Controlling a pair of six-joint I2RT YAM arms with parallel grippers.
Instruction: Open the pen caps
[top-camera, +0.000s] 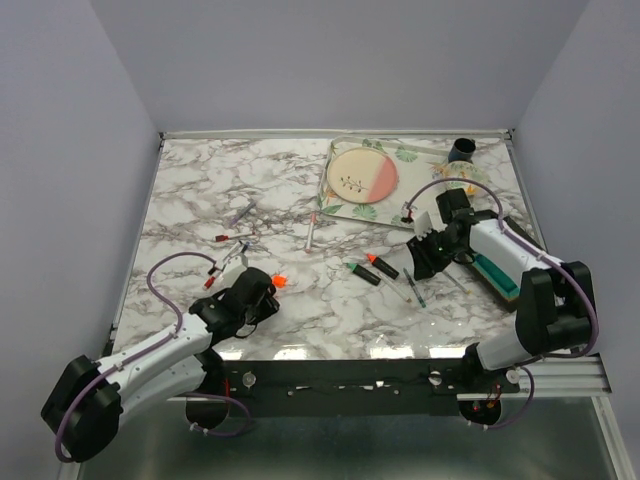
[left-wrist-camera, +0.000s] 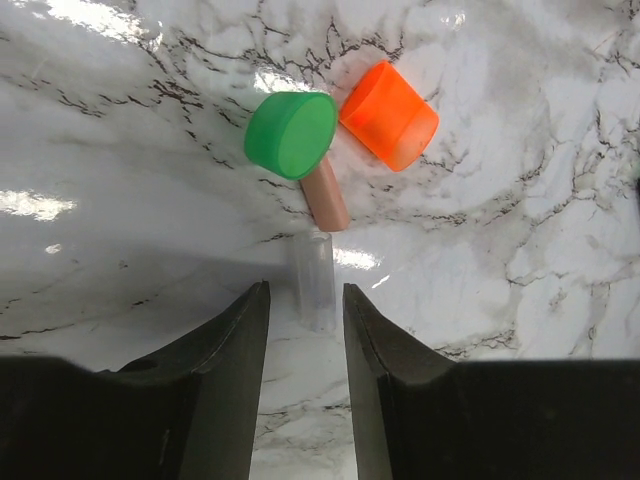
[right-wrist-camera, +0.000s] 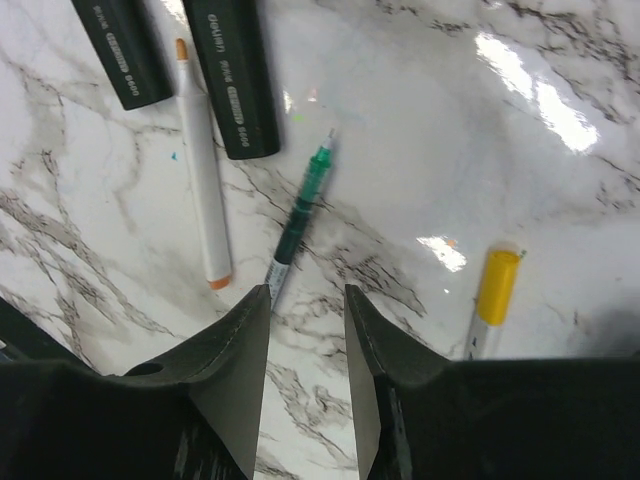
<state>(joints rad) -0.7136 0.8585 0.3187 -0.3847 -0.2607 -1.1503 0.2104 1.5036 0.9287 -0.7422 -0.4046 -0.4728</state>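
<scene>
The left gripper (left-wrist-camera: 306, 300) hangs over the white marble-patterned table (left-wrist-camera: 520, 300) with its jaws narrowly parted and nothing held. A short clear plastic tube (left-wrist-camera: 314, 278) lies at its twelve o'clock, the near end reaching in between the fingertips and seeming to touch neither. Past it, a stubby pinkish cylinder (left-wrist-camera: 327, 197) runs up to a round green plastic cap (left-wrist-camera: 291, 134). A translucent orange plastic cap (left-wrist-camera: 390, 114) lies on its side just beside the green one, at its two o'clock

The right gripper (right-wrist-camera: 306, 300) is also narrowly parted and empty. A thin green-tipped pen (right-wrist-camera: 300, 215) with a bare nib slants from twelve o'clock down to one fingertip. A slim white pen (right-wrist-camera: 203, 165) lies at ten o'clock and a chunky black highlighter barrel (right-wrist-camera: 232, 75) at eleven, with a second black barrel (right-wrist-camera: 120, 50) further left. A yellow plastic cap (right-wrist-camera: 496, 287), still on its pen, sits at three o'clock
</scene>
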